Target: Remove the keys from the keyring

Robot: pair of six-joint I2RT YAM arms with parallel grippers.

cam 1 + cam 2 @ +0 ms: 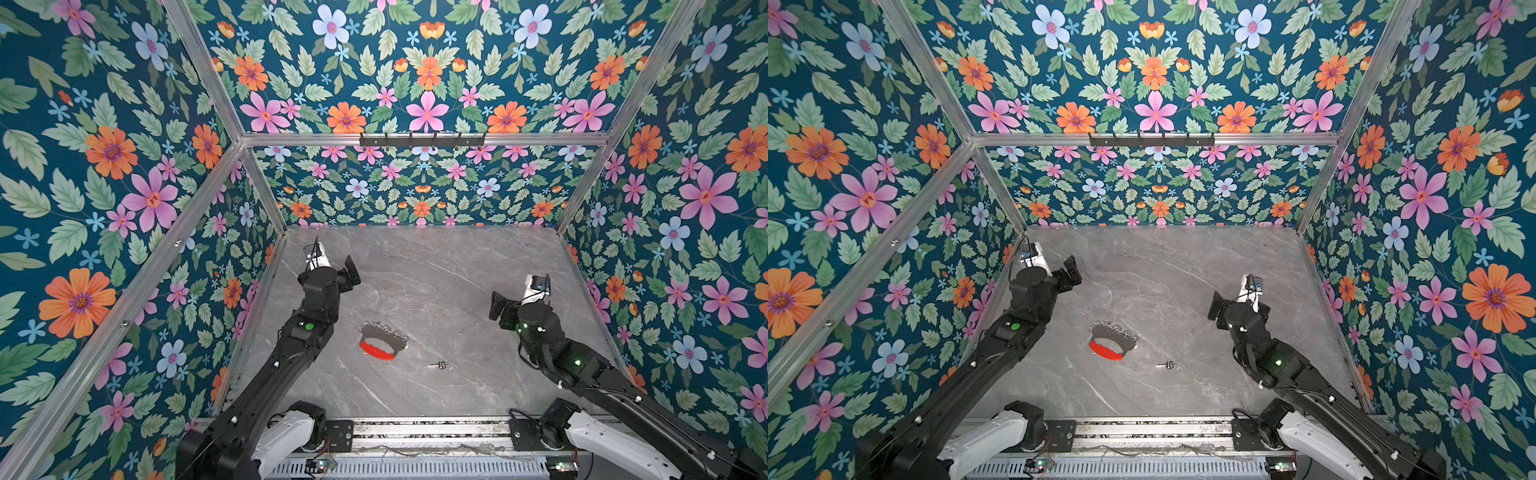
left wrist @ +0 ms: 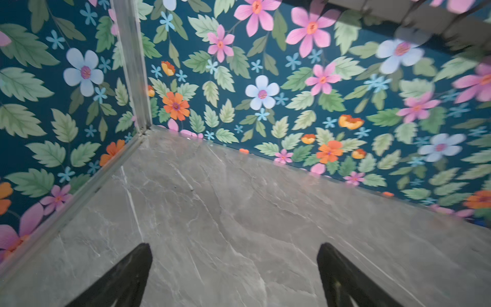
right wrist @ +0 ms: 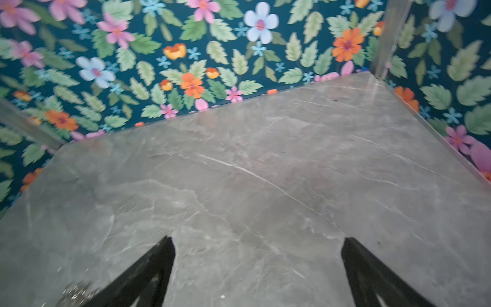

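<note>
Left gripper (image 2: pixel 233 247) spread wide, empty; right gripper (image 3: pixel 258 240) spread wide too, nothing held. Key (image 1: pixel 438 365) lies loose behind both, near the keyring (image 1: pixel 382 338), not touching.

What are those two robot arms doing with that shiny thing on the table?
Neither arm is holding anything right now. The left gripper and the right gripper are both open, away from the things. The keyring lies flat on the table, and one tiny key lies loose beside it, not touching it. So that key is off.
</note>
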